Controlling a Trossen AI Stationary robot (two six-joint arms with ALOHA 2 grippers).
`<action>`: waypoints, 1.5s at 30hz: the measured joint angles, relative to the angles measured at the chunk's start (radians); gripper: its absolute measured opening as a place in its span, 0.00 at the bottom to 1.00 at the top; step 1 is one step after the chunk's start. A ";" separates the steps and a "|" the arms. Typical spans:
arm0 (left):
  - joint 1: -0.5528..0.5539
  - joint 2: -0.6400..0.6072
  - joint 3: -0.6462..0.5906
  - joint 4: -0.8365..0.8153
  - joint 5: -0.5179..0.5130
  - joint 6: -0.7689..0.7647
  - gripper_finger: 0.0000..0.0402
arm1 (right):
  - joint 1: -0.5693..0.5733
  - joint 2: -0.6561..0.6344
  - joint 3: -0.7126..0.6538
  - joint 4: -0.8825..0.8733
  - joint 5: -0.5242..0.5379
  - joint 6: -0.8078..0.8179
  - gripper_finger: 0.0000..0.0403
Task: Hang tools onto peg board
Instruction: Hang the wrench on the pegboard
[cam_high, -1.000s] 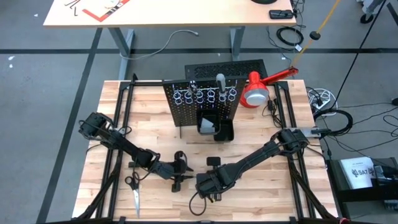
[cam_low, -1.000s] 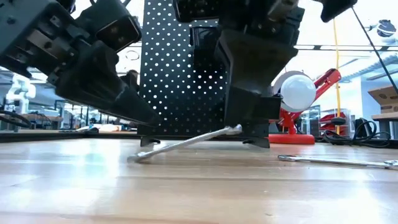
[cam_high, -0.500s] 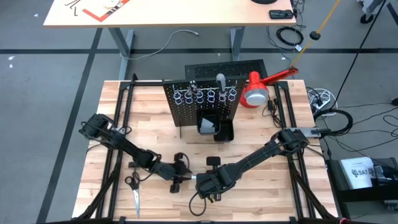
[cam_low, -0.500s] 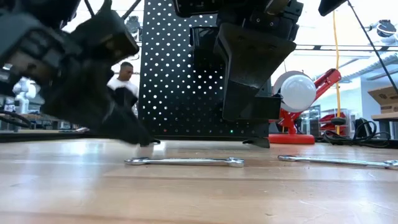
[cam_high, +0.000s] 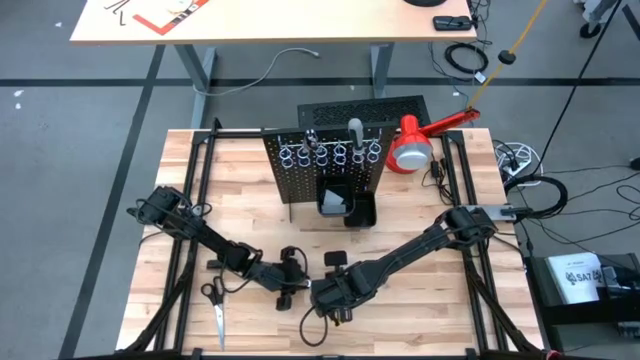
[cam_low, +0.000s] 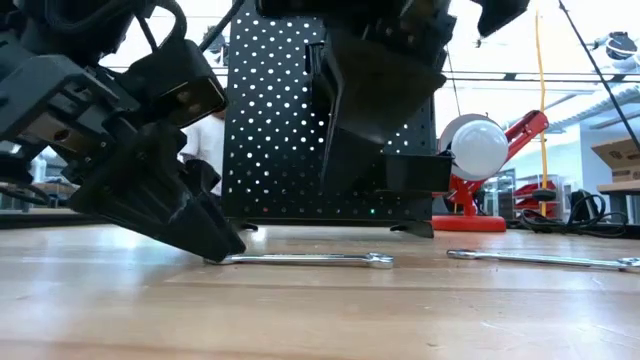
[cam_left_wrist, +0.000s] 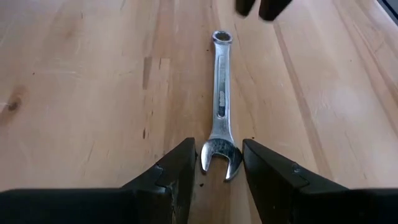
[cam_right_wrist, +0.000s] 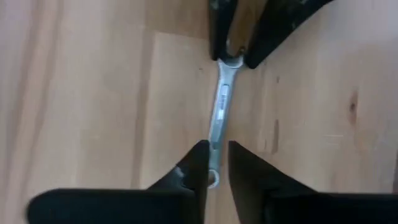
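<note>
A thin silver wrench (cam_left_wrist: 219, 93) lies flat on the wooden table near its front edge. My left gripper (cam_left_wrist: 217, 165) is low at the wrench's forked end (cam_left_wrist: 221, 160), open, with one finger on each side of that end. My right gripper (cam_right_wrist: 217, 165) hangs above the wrench's ring end (cam_right_wrist: 213, 180), its fingers a little apart and clear of the wrench. In the low view the wrench (cam_low: 300, 260) rests full length on the wood. The upright black peg board (cam_high: 325, 165) stands farther back, with its row of silver rings (cam_high: 330, 155).
A black bin (cam_high: 345, 208) hangs on the peg board's front. A second wrench (cam_low: 540, 260) lies on the table to the right. Scissors (cam_high: 215, 308) lie at the front left. A red lamp (cam_high: 415, 145) stands beside the board's right side.
The wrench was tilted, its ring end held up in my right gripper and its forked end on the table. My right gripper has let go, and the wrench has dropped flat. My left gripper has come down to the forked end.
</note>
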 joint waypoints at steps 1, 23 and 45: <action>0.000 0.000 0.000 -0.004 -0.001 -0.010 0.36 | -0.006 0.006 -0.004 0.008 -0.003 0.001 0.18; 0.004 0.004 -0.006 0.030 -0.006 -0.029 0.36 | -0.061 0.123 -0.003 -0.018 -0.131 0.006 0.07; 0.008 -0.132 -0.004 -0.029 0.018 0.026 0.36 | -0.050 0.126 0.022 0.010 -0.090 0.004 0.00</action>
